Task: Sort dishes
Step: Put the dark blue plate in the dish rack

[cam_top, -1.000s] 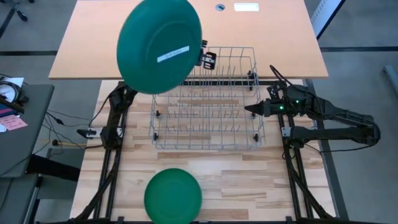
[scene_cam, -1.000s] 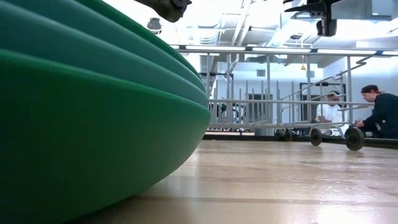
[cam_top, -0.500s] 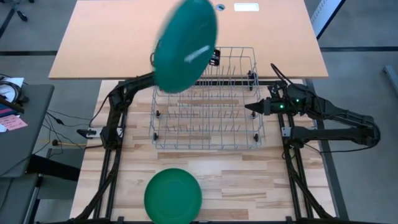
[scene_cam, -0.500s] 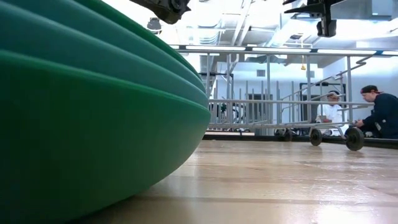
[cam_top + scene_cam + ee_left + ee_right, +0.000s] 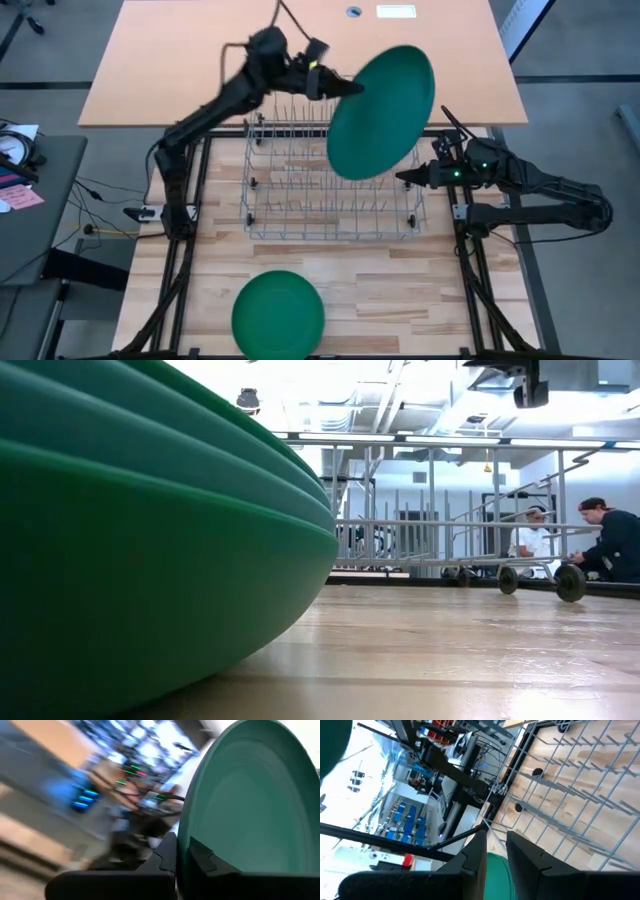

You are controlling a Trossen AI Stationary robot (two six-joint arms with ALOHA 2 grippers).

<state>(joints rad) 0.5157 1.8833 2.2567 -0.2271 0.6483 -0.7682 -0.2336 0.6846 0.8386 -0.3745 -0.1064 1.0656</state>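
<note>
**One plate in the air, none in the rack yet**

The left gripper [image 5: 335, 87] is clamped tight on the rim of a teal plate [image 5: 381, 112], holding it tilted on edge above the far right part of the wire rack [image 5: 335, 200]. As far as I can see, no plate stands between the rack's tines. The right gripper [image 5: 402, 176] waits well up at the rack's right side, jaws a little apart with nothing between them. A stack of green plates [image 5: 278, 313] sits on the table [image 5: 400, 300] near the front edge, well apart from the rack. I'd call the sorting barely begun: this plate needs slotting, then the stack.
</note>
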